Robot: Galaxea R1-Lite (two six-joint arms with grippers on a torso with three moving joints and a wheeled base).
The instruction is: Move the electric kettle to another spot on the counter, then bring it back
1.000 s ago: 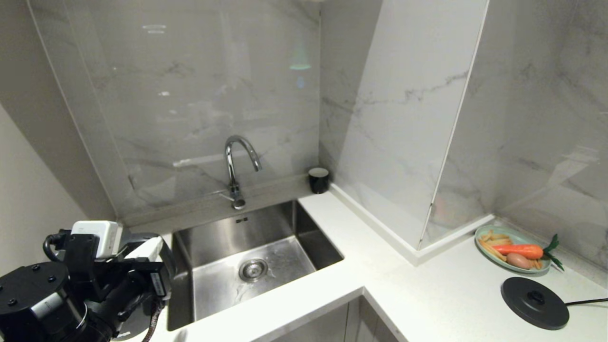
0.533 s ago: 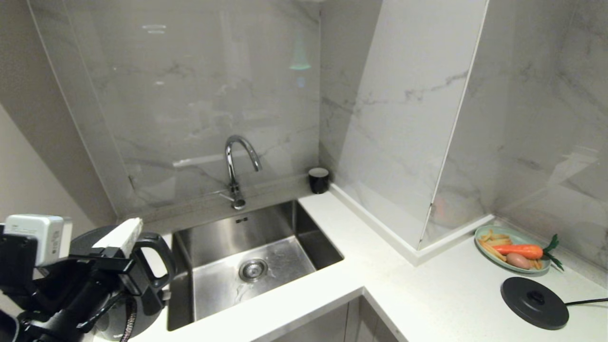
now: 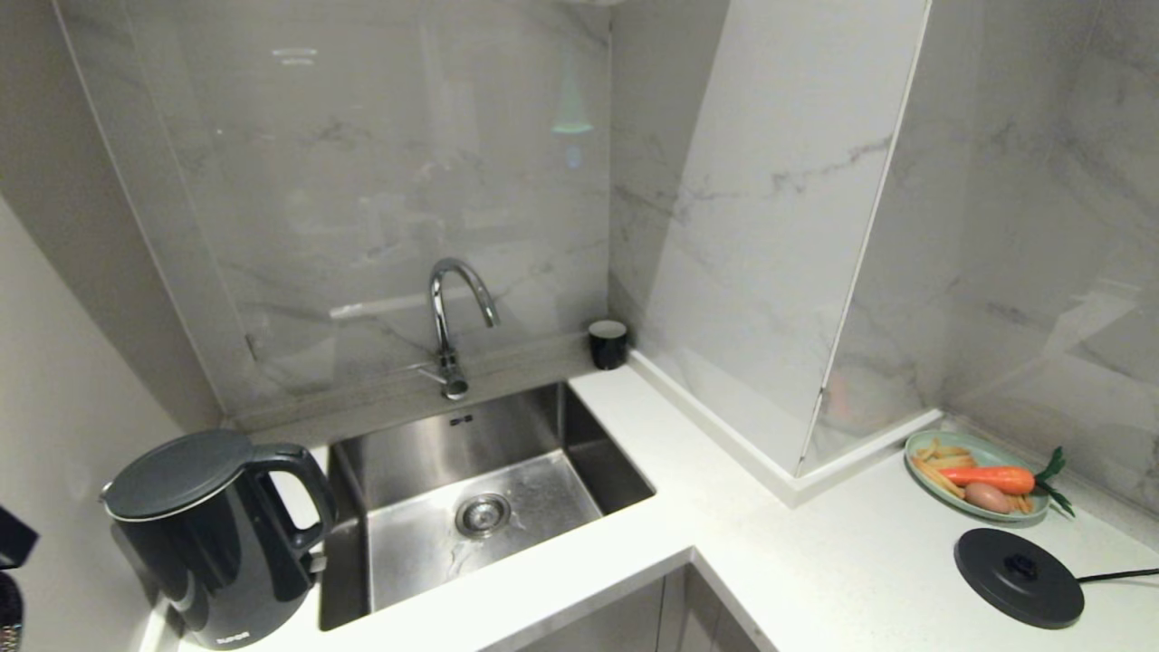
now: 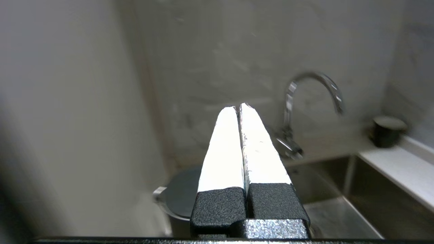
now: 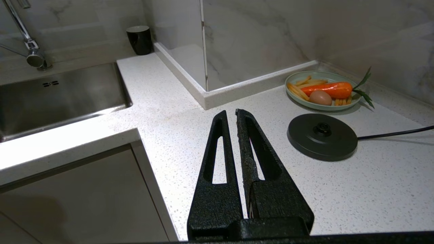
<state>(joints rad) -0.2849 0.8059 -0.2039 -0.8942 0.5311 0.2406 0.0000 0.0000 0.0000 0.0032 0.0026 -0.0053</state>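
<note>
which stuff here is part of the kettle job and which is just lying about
Job: kettle, counter, left gripper.
Lying about: base disc, food plate, black cup, tap, sink, right gripper.

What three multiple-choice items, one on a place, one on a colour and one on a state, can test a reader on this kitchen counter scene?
1. Where does the tall glossy black electric kettle stand?
A. left of the steel sink
B. on the flat round black base disc
C. inside the sink

2. What colour is the oval plate under the carrot?
A. red
B. pale green
C. black

3. How is the left claw?
A. shut on the kettle
B. wide open
C. shut, holding nothing

Key: 1 A, it stands on the white speckled counter beside the sink; 2 B, its rim shows pale green; 3 C, its white fingers meet with nothing between.
</note>
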